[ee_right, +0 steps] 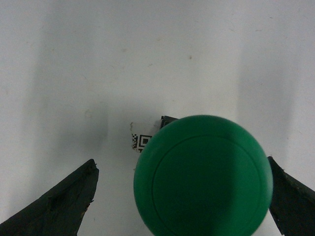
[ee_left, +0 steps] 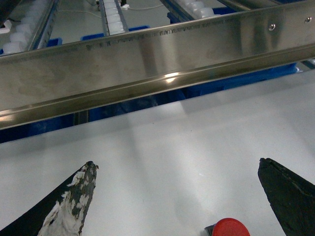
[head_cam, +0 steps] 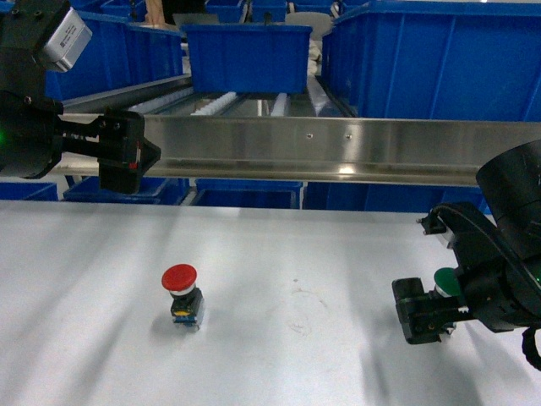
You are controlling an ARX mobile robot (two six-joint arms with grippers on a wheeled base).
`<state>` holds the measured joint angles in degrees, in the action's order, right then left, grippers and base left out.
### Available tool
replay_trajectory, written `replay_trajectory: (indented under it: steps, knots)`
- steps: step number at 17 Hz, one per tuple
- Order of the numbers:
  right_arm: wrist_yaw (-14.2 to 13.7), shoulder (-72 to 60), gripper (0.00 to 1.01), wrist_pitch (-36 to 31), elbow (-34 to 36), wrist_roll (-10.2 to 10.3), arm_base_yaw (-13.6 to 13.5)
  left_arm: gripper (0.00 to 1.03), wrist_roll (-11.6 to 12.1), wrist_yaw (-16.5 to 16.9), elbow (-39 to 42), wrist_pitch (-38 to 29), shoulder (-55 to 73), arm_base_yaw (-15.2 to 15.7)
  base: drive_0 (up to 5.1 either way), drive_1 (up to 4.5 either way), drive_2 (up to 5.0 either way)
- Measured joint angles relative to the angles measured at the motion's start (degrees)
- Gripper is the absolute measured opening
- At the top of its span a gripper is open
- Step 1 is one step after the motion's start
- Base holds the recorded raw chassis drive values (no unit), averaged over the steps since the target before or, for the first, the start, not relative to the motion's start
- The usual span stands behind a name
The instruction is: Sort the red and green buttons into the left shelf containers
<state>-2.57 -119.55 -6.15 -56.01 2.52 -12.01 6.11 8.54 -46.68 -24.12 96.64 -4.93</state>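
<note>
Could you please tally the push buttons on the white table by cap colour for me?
Red buttons: 1, the red button standing alone on the table.
Green buttons: 1, the green button between the fingers of the open right gripper.
Total: 2

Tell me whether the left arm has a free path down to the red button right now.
Probably yes. The left gripper hangs open above the white table, and the red button stands alone below and to its right, with nothing between them. In the left wrist view its cap shows between the fingers.
</note>
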Motion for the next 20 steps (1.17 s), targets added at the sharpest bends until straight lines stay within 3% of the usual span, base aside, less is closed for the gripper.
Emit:
replay_trajectory:
  steps: [2,6,10,14,16,20]
  knots:
    - [-1.7,0.0,0.98,-2.4,1.5,1.1,-1.1,0.98,0.0,0.0,0.0,0.0,0.0,0.0,0.0,0.0,0.0]
    - [-5.2,2.7,0.98,-9.9,4.9,6.4,-3.1,0.98,0.0,0.0,0.0,0.0,0.0,0.0,0.0,0.0,0.0]
    - [-6.6,3.4,0.98,-11.5,7.3,9.9,-3.7,0.98,0.0,0.0,0.0,0.0,0.0,0.0,0.0,0.0,0.0]
    - [-7.2,4.6,0.98,-11.1,7.2,10.5,-3.2,0.98,0.0,0.0,0.0,0.0,0.0,0.0,0.0,0.0,0.0]
    - [-5.5,4.9,0.98,-8.0,4.8,10.7,-2.1,0.98,0.0,0.0,0.0,0.0,0.0,0.0,0.0,0.0,0.0]
    - [-5.6,4.9,0.98,-7.7,2.7,9.5,-1.0,0.98,0.0,0.0,0.0,0.0,0.0,0.0,0.0,0.0,0.0]
